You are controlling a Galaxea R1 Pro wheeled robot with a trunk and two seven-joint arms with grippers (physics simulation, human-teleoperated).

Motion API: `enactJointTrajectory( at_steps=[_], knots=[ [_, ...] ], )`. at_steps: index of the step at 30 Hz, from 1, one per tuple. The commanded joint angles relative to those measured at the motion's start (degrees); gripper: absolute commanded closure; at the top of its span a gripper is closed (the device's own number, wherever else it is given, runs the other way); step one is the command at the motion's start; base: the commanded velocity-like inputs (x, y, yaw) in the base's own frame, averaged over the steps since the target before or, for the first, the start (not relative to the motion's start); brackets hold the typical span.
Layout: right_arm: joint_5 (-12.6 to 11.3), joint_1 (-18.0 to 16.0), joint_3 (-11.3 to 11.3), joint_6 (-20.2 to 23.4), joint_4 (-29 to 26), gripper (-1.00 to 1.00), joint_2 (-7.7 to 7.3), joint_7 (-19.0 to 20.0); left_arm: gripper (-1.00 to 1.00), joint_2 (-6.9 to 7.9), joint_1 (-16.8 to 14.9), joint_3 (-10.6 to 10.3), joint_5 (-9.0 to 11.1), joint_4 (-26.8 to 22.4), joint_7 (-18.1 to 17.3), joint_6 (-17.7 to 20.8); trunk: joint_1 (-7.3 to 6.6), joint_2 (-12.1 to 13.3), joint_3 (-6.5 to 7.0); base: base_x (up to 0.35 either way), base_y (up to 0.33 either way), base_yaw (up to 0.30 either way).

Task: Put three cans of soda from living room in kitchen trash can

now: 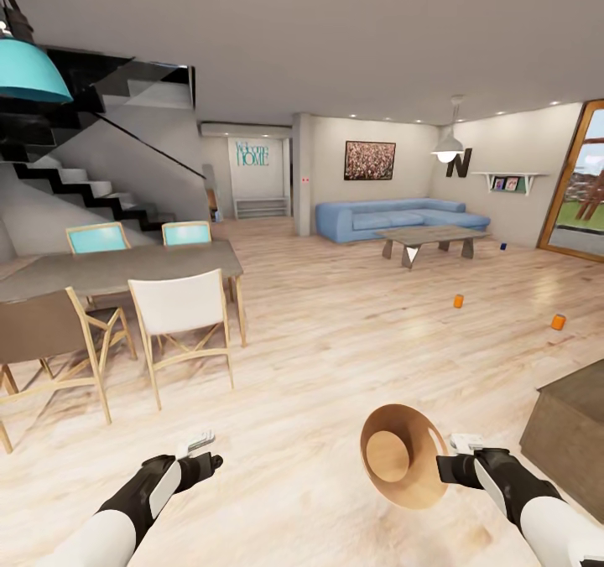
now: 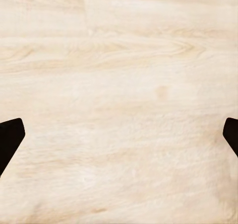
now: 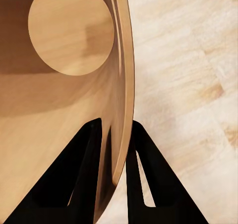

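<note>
- Head view: the right gripper pinches the rim of the trash can, which is tipped so its mouth faces the camera. The left gripper hangs empty with fingers apart. Taking the coffee table as landmark: one orange soda can stands on the floor in front of it, a second orange soda can nearer the robot and further right, and the dark blue soda can just right of the table. All stand upright, well ahead; bare wood floor lies between. A dark cabinet crowds the right arm.
- Left wrist view: the fingertips are spread wide over floor.
- Right wrist view: the fingers clamp the trash can's wall, one inside, one outside.
</note>
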Motion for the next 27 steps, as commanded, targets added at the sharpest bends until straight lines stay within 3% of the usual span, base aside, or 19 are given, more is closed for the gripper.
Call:
enactJointTrajectory(
  at_steps=[1, 4, 13, 27],
  knots=[
    [-0.6, 0.0, -0.3, 0.1, -0.1, 1.00, 0.04, 0.3, -1.00, 0.00, 0.0, 0.0, 0.0, 0.0, 0.0, -0.8, -0.23, 0.4, 0.19, 0.000, 0.000, 0.000],
    [-0.6, 0.0, -0.3, 0.1, -0.1, 1.00, 0.07, 0.3, -1.00, 0.00, 0.1, 0.0, 0.1, 0.0, -0.1, -2.4, -0.89, 1.6, 0.73, 0.000, 0.000, 0.000],
    [-0.6, 0.0, -0.2, 0.0, -0.1, 1.00, 0.17, 0.3, -1.00, 0.28, 0.2, -0.1, 0.1, -0.1, -1.8, -4.6, -0.89, 1.6, 0.73, 0.025, 0.000, 0.000],
    [-0.6, 0.1, -0.2, 0.0, 0.1, 1.00, 0.34, 0.2, -1.00, 0.26, 0.2, -0.1, 0.1, -0.1, -3.4, -5.0, -0.89, 1.6, 0.73, 0.288, 0.000, 0.000]
  ],
)
